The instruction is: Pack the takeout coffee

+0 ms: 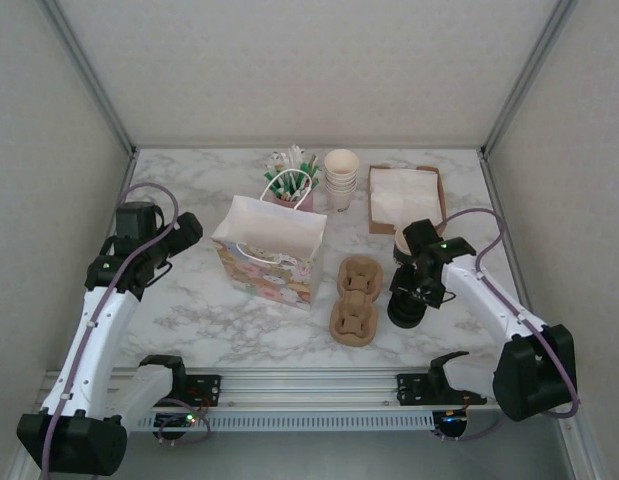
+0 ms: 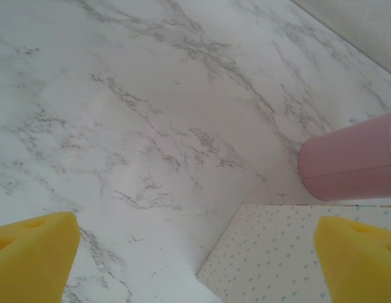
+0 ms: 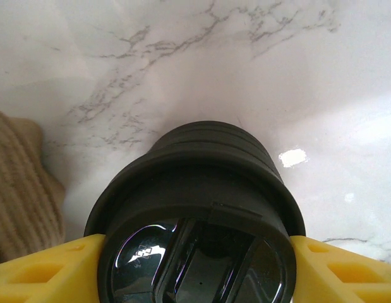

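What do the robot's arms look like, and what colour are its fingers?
The left arm and right arm are white tubes with chunky black joints. A thin purple cable loops along each, and a tiny green light glows near each wrist. The left tool and right tool have bright yellow wedge-shaped fingers.

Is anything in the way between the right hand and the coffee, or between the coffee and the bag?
Nothing blocks the right hand; its fingers flank a black cup lid. One cardboard cup carrier lies between the coffee and the paper bag.
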You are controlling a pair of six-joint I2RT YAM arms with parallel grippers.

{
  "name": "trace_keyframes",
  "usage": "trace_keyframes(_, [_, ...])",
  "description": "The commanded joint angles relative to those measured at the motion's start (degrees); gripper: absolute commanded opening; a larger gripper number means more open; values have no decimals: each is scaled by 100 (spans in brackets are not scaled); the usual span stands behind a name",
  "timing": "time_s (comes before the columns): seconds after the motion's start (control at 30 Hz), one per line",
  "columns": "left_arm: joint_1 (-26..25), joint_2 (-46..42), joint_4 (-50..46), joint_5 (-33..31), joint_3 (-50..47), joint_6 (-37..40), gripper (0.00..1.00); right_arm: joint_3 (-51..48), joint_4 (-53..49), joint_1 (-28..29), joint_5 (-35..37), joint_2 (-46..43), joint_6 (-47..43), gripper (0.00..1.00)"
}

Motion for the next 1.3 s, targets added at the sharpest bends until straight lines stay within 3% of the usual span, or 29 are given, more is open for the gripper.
trace_keyframes(0.0, [-18, -61, -106, -112, -93, 16, 95, 479, -382, 42, 51, -293, -139, 63])
trace_keyframes(0.2, [-18, -50, -122, -109, -80, 16, 95, 1538, -666, 42, 291, -265, -719, 63])
trace_keyframes(0.5, [-17, -78, -135, -118, -67, 34, 95, 3102, -729, 17, 1398, 1285, -1388, 63])
trace_keyframes(0.83, [-18, -74, -132, -135, -76, 67, 96, 3366, -189, -185, 1344, 2329, -1484, 63])
trace_keyframes(1.27, [-18, -61, -134, -197, -76, 86, 96, 3251, -20, -430, 1171, 2504, -1487, 63])
